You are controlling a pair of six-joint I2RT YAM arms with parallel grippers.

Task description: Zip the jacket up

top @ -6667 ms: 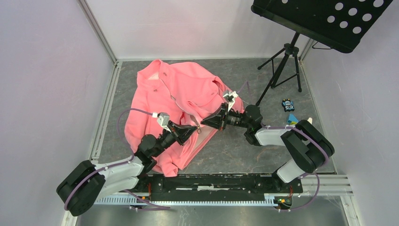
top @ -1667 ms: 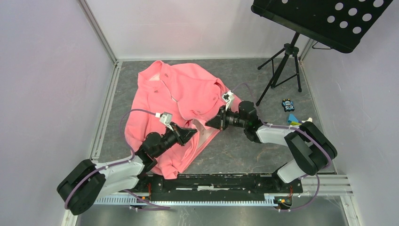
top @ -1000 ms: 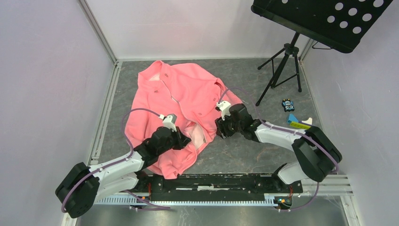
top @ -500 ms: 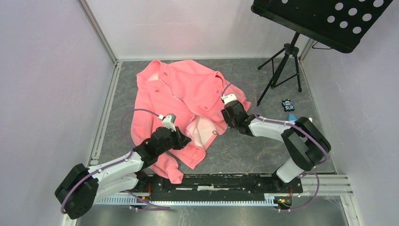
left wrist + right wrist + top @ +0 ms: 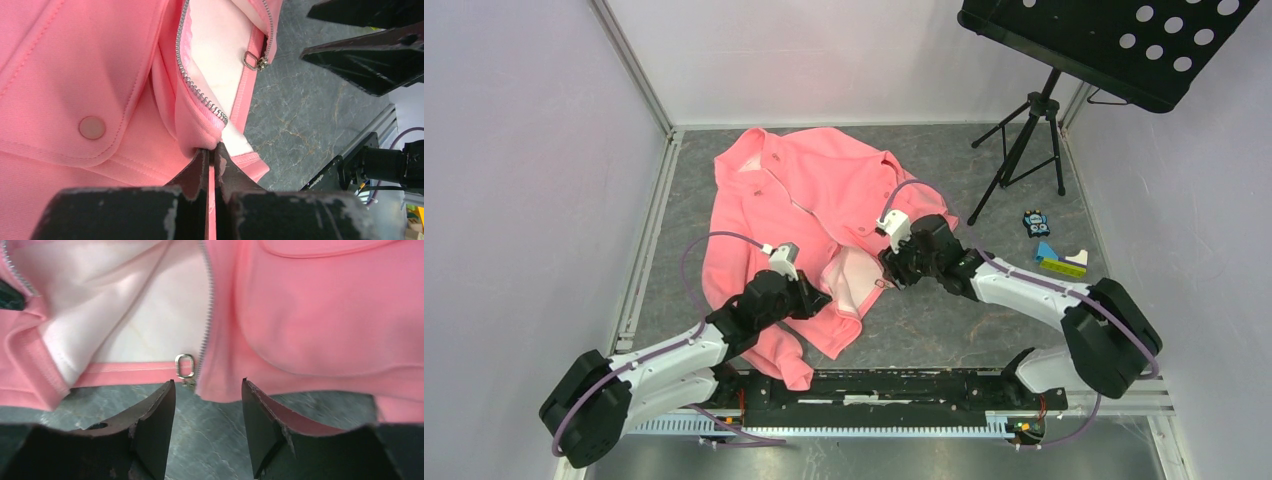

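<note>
Top external, pink jacket (image 5: 824,190) unzipped, crumpled, pale lining (image 5: 856,278) vis.

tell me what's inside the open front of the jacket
Pale pink lining shows inside the jacket, edged by zipper teeth, with a metal pull at the hem. Anything deeper under the closed panels is covered.
</note>
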